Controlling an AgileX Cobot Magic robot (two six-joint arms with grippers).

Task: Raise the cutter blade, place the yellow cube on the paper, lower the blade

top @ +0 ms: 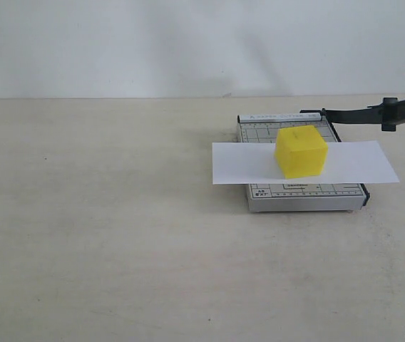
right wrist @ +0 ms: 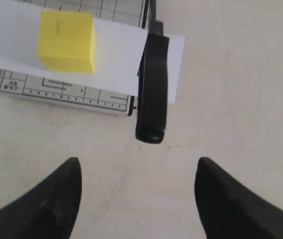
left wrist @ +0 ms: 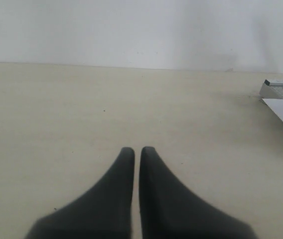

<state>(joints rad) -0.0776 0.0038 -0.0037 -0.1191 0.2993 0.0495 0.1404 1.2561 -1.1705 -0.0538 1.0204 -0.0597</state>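
Pale desk (top: 117, 249): my right jaws stand wide, blade handle (right wrist: 152, 89) just ahead, untouched; left jaws closed, empty.

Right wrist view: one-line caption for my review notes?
Open right gripper facing the cutter blade; yellow cube sits on the paper.

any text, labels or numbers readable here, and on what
trimmer base: print along its far edge and ruler scale, too blurred to read.
corner label: two short lines, too small to read.
yellow cube, paper: no text.
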